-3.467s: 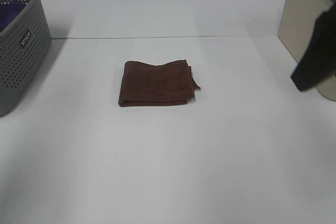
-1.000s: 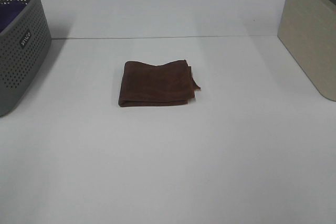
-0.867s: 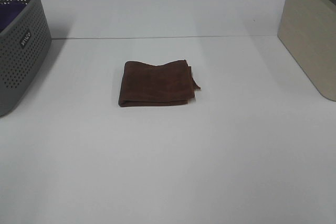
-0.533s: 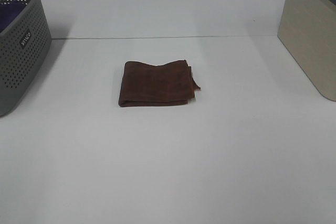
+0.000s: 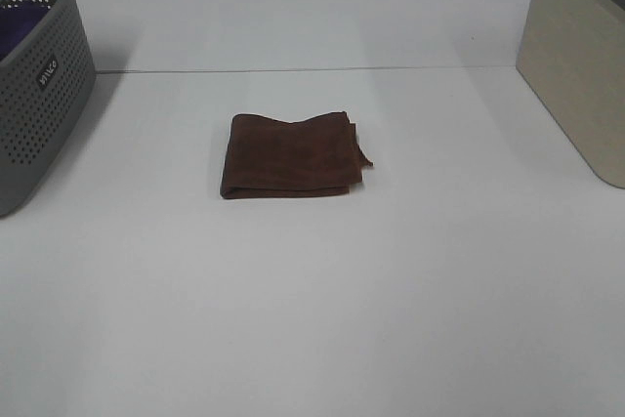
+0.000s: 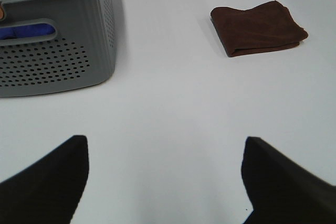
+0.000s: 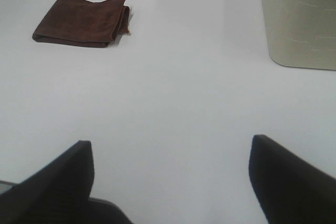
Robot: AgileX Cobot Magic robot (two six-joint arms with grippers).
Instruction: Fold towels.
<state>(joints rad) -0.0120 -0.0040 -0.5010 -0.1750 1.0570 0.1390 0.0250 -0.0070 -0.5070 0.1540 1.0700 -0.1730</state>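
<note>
Soft, even overhead light fills all three views, slightly cool and a little dim. The white table shows faint bright bands but no hard glare. The grey basket casts a soft shadow beside it. The pictures are mildly grainy; in the wrist views the dark jaws are featureless and soft-edged.

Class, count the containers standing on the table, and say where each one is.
2: a grey perforated basket at the table's left edge, and a beige bin at its right edge. Both are cut off by the frame.

One brown towel (folded), one grey basket, perhaps one beige bin
</note>
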